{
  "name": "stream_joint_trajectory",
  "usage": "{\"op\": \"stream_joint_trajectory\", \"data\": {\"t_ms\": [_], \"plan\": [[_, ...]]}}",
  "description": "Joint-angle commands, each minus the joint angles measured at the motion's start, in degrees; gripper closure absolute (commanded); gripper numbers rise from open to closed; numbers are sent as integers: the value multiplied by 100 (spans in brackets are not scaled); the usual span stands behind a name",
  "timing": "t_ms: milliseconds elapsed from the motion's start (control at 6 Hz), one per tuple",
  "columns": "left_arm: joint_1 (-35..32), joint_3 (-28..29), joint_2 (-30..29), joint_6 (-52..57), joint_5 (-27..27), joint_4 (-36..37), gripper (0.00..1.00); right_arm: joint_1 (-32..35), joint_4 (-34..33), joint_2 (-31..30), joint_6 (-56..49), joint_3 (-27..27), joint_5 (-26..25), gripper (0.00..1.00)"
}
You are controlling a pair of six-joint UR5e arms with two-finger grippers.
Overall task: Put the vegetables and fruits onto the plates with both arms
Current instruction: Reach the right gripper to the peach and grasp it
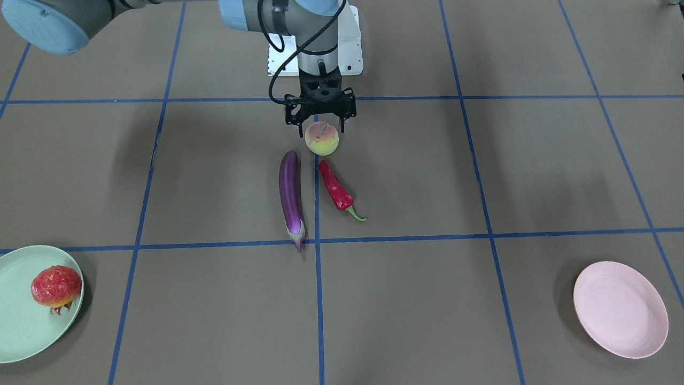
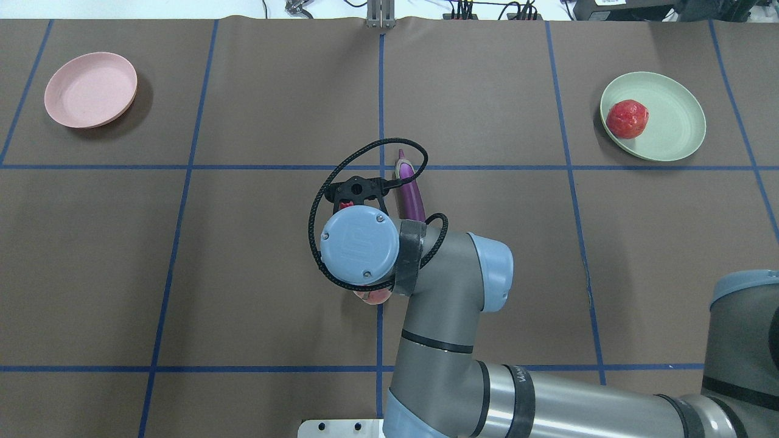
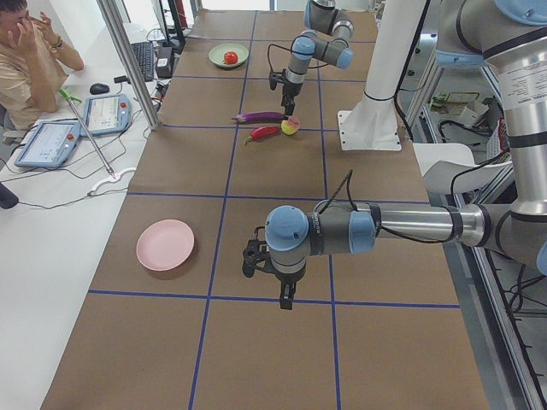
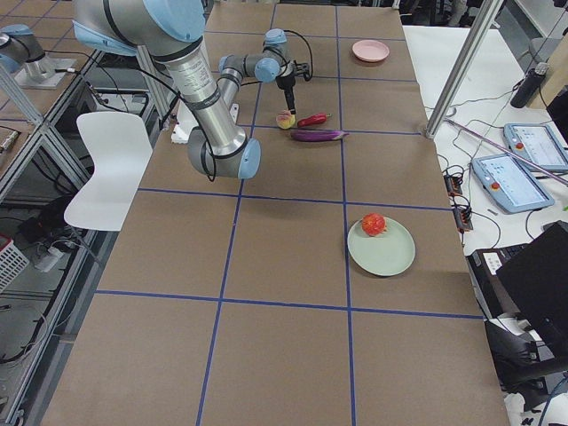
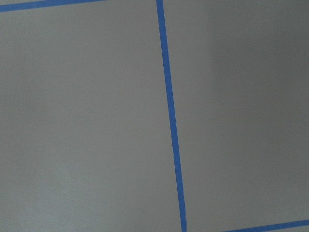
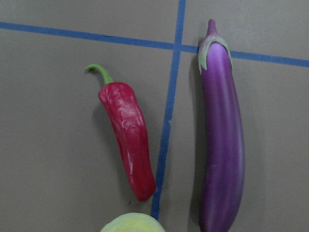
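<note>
My right gripper (image 1: 319, 124) is open, hanging just over the pale yellow-green peach (image 1: 321, 138), one finger on each side of its top. The purple eggplant (image 1: 291, 195) and the red chili (image 1: 335, 188) lie side by side on the table just past the peach. The right wrist view shows the chili (image 6: 128, 140), the eggplant (image 6: 222, 135) and the peach's edge (image 6: 133, 223). The pomegranate-like fruit (image 1: 56, 285) sits on the mint green plate (image 1: 21, 331). The pink plate (image 1: 620, 309) holds nothing. My left gripper (image 3: 269, 278) hovers beside the pink plate (image 3: 167, 245); it is open.
The white base mount (image 1: 350, 48) stands behind the peach. Blue tape lines grid the brown table. A seated person (image 3: 30, 60), tablets (image 3: 47, 141) and a metal post (image 3: 128, 60) are off the table's far side. A white chair (image 4: 106, 164) is behind the robot.
</note>
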Motion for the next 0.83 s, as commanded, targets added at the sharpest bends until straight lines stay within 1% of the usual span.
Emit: {"op": "stream_joint_trajectory", "data": {"t_ms": [0,333,667], "plan": [[0,-3,6,0,-2,0,0,-166,-15,48,31,-181,-116,1],[0,-2,6,0,7,9,0,-237,-15,74,-21,-470,-326,1],[0,6,-2,0,-2,9,0,-272,-15,47,-56,-558,-327,1]]}}
